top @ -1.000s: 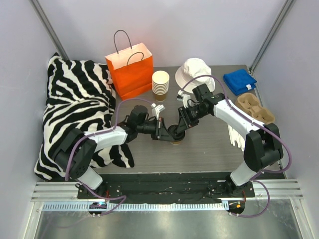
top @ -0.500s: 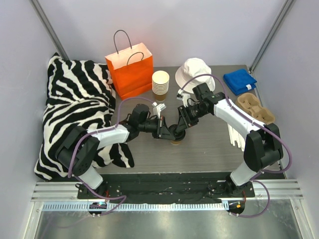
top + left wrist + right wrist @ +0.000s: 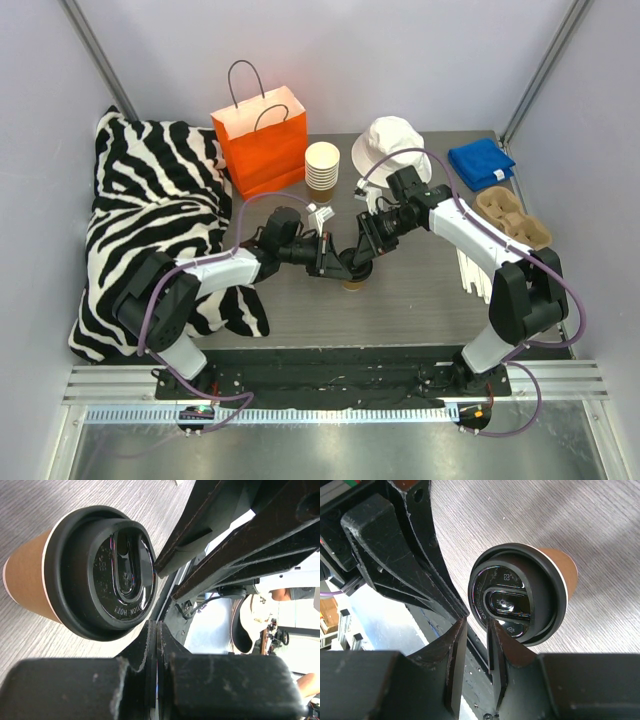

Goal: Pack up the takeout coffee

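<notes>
Coffee (image 3: 75, 575) stands mid-bench (image 3: 420, 300), black lid (image 3: 520, 600) on, with both arms crowded in on it from either side. The left jaws (image 3: 156, 627) are clenched on nothing, their tips just beside the lid's rim. The right jaws (image 3: 476, 623) stand a little apart at the same side of the lid; from the wrist view I cannot tell whether they pinch the rim or only hang next to it. The main risk is a tip-over: the cup is light and narrow at the foot, so a sideways nudge high up from the closed left tips would likely topple it. A lift by the lid alone could pull the lid off and leave the cup behind or spill it. The two sets of jaws are also close enough to knock each other. The carrier (image 3: 512, 217) lies well apart at the bench's right edge, the orange bag (image 3: 262, 140) at the back.
</notes>
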